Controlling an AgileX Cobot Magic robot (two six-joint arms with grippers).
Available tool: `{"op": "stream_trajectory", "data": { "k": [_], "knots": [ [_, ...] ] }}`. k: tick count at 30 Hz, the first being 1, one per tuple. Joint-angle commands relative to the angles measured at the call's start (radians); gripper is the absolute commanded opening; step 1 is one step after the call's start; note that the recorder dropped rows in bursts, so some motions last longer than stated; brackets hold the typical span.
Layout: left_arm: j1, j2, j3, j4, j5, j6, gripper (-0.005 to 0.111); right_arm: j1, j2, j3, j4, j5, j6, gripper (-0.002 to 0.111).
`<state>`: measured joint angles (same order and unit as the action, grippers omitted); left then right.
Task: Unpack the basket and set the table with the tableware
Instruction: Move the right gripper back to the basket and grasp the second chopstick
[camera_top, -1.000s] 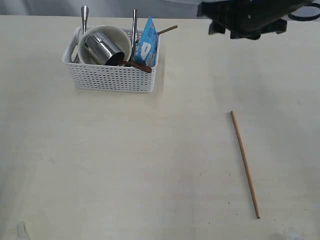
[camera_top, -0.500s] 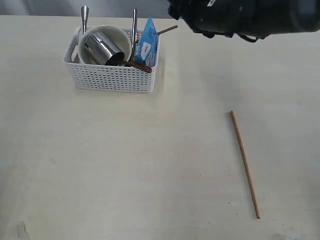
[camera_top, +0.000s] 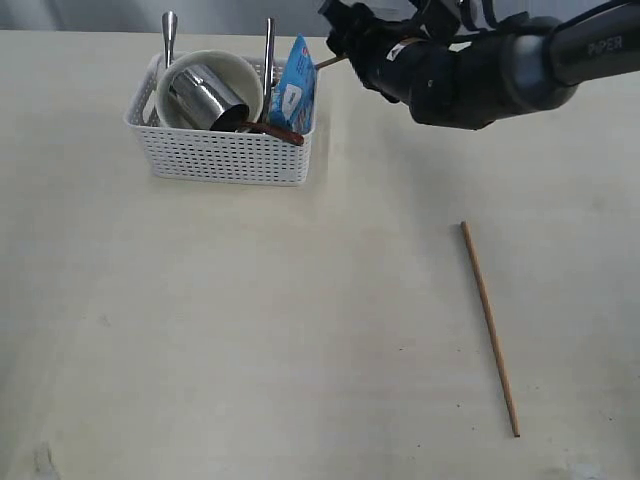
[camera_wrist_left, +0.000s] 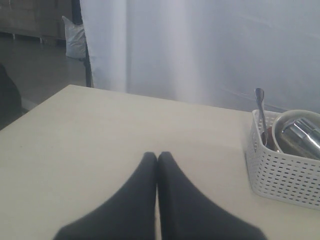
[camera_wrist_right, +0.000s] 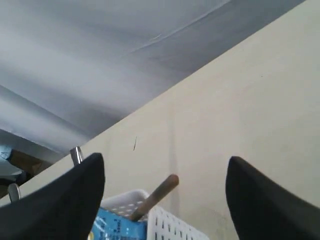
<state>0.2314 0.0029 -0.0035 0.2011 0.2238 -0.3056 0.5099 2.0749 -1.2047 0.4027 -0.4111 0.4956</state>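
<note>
The white basket (camera_top: 226, 153) stands at the table's (camera_top: 300, 330) back left. It holds the cream bowl (camera_top: 222, 61) with the steel cup (camera_top: 203, 96) lying in it, two upright steel handles (camera_top: 169, 33) (camera_top: 268, 47), the dark red spoon (camera_top: 277, 132) and a wooden chopstick (camera_top: 332, 60) poking out. My right gripper (camera_top: 340, 25) hovers open just past the basket's right end, its jaws either side of that chopstick's tip (camera_wrist_right: 161, 191). The other chopstick (camera_top: 489, 326) lies on the table at right. My left gripper (camera_wrist_left: 157, 156) is shut and empty, high over the table away from the basket (camera_wrist_left: 280, 175).
A blue snack packet (camera_top: 293, 88) stands in the basket's right end, below the right gripper (camera_wrist_right: 166, 160). The table's far edge runs right behind the basket. No plate shows in any view.
My right arm has swung left and down from the back right to the basket's right end. Its open jaws now flank the chopstick tip. Nothing on the table moved.
</note>
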Motion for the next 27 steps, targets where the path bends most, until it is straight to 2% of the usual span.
{"op": "stream_trajectory", "data": {
  "k": [1,11,21,24,27],
  "knots": [
    [0.003,-0.003,0.003,0.004,-0.003,-0.005,0.0,0.004,0.024,-0.003,-0.003,-0.051,0.041,0.065],
    [0.003,-0.003,0.003,0.004,-0.003,-0.005,0.0,0.021,0.078,-0.005,-0.034,-0.191,0.127,0.065],
    [0.003,-0.003,0.003,0.004,-0.003,-0.005,0.0,0.021,0.122,-0.015,-0.061,-0.222,0.179,0.065],
    [0.003,-0.003,0.003,0.004,-0.003,-0.005,0.0,0.021,0.141,-0.044,-0.1,-0.21,0.221,0.06],
    [0.003,-0.003,0.003,0.004,-0.003,-0.005,0.0,0.021,0.148,-0.07,-0.163,-0.208,0.257,0.047]
  ]
}}
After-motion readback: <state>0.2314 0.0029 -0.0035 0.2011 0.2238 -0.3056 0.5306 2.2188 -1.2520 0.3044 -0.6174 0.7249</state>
